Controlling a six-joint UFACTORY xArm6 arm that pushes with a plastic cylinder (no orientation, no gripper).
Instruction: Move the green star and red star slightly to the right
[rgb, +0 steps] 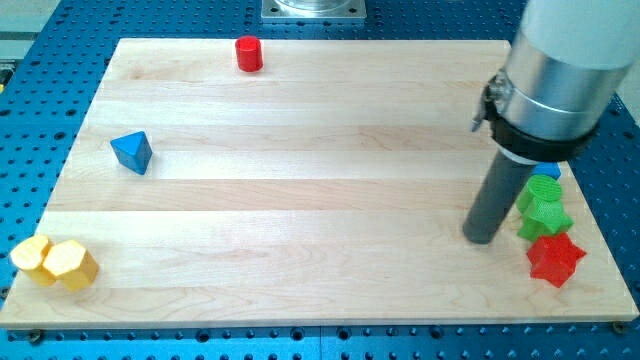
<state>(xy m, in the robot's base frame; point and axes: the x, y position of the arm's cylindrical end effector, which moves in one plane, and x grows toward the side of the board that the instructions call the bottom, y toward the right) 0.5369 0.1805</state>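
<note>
The green star lies near the board's right edge, with the red star touching it just below. A second green block and a blue block sit just above the green star, partly hidden by the arm. My tip rests on the board just left of the green star, with a small gap between them.
A red cylinder stands at the view's top. A blue triangular block lies at the left. Two yellow blocks touch each other at the bottom left corner of the wooden board. The arm's silver body fills the upper right.
</note>
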